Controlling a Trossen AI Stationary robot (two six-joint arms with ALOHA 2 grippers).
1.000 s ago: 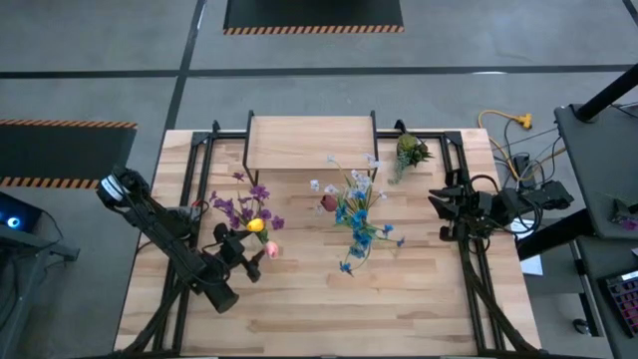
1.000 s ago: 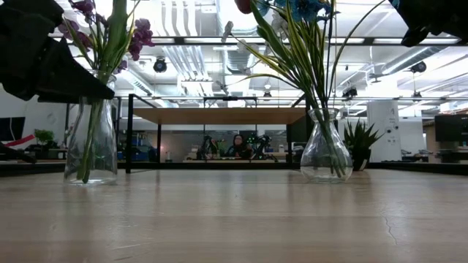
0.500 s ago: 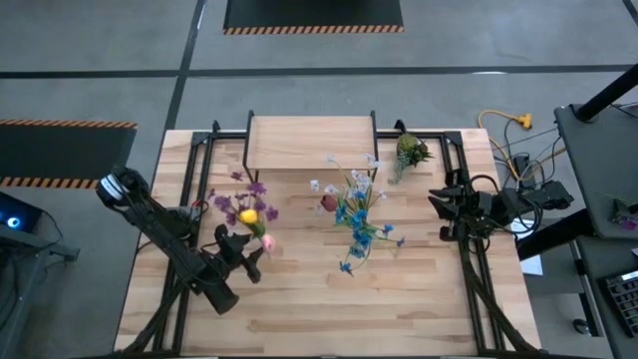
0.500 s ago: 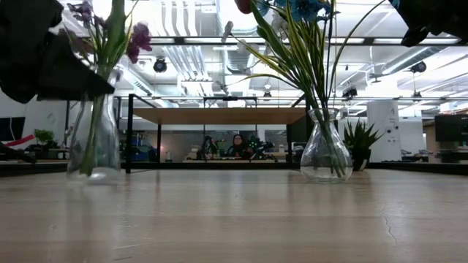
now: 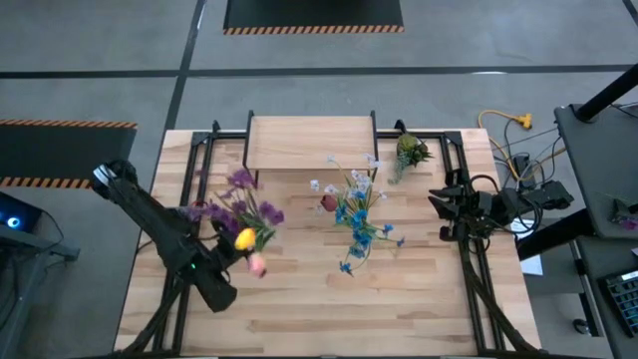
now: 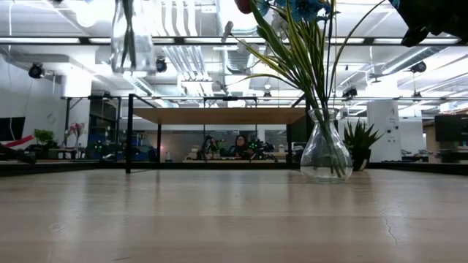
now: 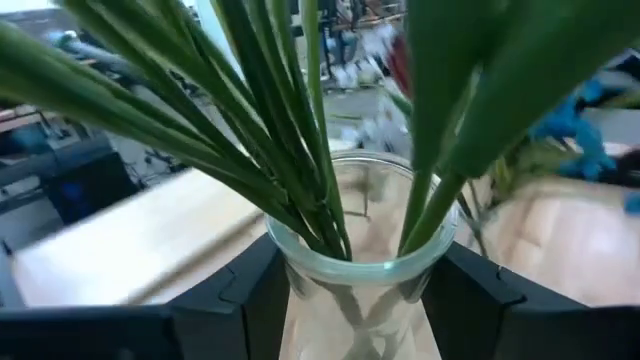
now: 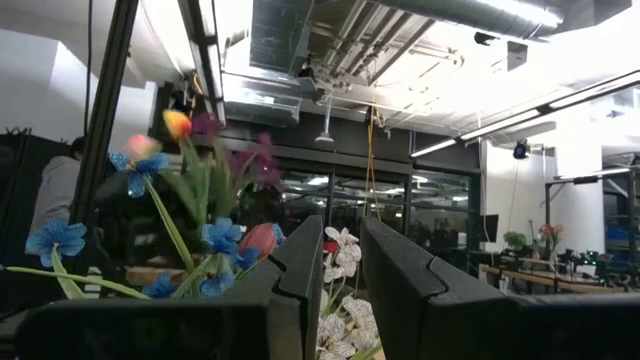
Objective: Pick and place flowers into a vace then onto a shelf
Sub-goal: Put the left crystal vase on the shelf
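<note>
A clear glass vase (image 6: pixel 132 36) with purple, yellow and pink flowers (image 5: pixel 239 214) hangs high above the table's left half, with my left gripper (image 7: pixel 350 290) shut on it. The low view shows only the vase's lower body at its top edge. A second glass vase (image 6: pixel 325 153) with blue, white and red flowers (image 5: pixel 357 214) stands on its base at the table's middle. The shelf (image 5: pixel 311 143) stands at the far edge. My right gripper (image 5: pixel 439 204) waits at the right edge with a narrow gap between its fingers (image 8: pixel 300 290). My left gripper pinches the vase's neck (image 7: pixel 350 268) just below the rim, one dark finger (image 7: pixel 250 295) on each side. The fingers come in about level from the table's near left. The vase hangs roughly upright, lifted clear of the table, its green stems rising out of the mouth.
A stubby yellow-green tuft (image 5: pixel 409 152) sits at the far right beside the shelf's black legs (image 6: pixel 130 131). Black arm frames run along both table sides. Bare wood lies across the near half (image 5: pixel 329 309). People sit in the room beyond the far edge.
My left gripper has risen with the purple-flower vase. The vase stood on the table a second ago, then tipped slightly. It now hangs clear, with only its lower body left at the top of the low view.
</note>
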